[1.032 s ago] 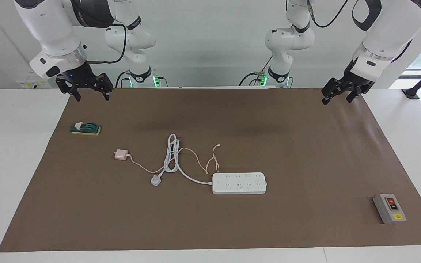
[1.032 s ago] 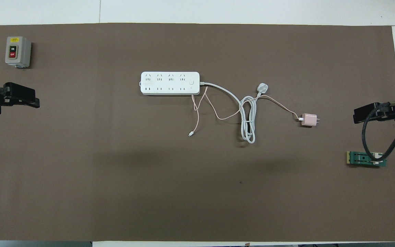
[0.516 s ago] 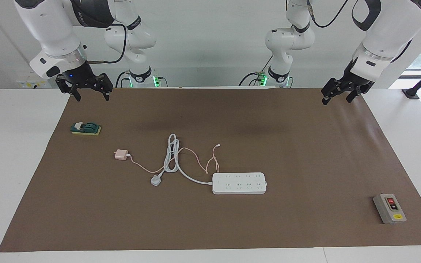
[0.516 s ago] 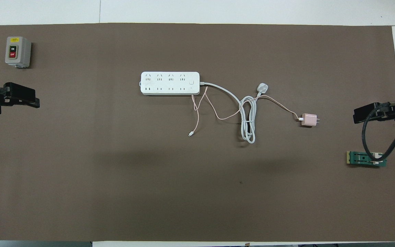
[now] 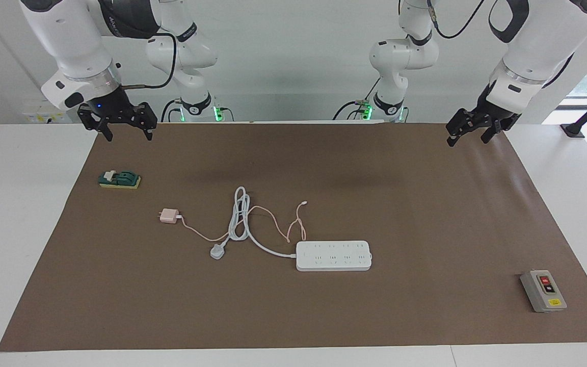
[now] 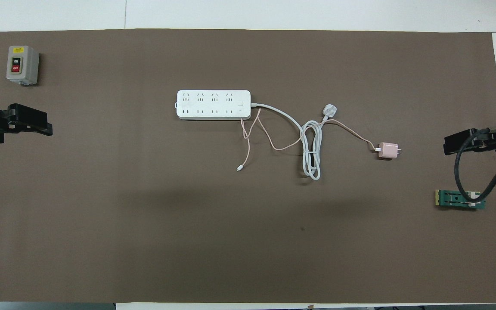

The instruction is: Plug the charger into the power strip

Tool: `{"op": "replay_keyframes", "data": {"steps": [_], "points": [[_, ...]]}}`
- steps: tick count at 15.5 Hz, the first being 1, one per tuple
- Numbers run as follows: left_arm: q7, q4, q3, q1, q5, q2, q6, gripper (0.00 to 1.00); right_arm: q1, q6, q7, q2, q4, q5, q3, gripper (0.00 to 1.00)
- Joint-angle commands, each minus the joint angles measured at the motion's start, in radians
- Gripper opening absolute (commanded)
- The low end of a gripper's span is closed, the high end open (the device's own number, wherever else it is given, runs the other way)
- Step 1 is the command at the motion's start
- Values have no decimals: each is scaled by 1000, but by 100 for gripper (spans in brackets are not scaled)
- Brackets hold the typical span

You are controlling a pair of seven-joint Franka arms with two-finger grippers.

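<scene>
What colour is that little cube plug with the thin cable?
Pale pink. The charger and its thin cable show this best in the overhead view.

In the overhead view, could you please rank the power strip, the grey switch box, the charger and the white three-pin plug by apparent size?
1. power strip
2. grey switch box
3. charger
4. white three-pin plug, nearly the charger's size; that order is unsure.

A black cable (image 6: 461, 172) hides part of the green block (image 6: 460, 199).
</scene>
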Motion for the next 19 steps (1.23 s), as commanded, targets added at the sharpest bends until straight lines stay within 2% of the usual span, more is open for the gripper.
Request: {"op": "replay_keyframes", "data": {"steps": [1,8,11,19], "points": [[7,-19,3,-2,-13,-19,10,100,-12,-8,-17,-11,-12,-14,7,100],[6,-21,1,-2,-13,-19,10,100,-12,-13,-18,-12,-12,-14,7,100],[7,-22,1,-2,-13,-19,11,100,-15,-82,-20,-14,-10,-14,-3,100],[6,-22,4,12,-13,-20,13,100,-39,-65,-11,-15,-9,-13,-6,100]]}}
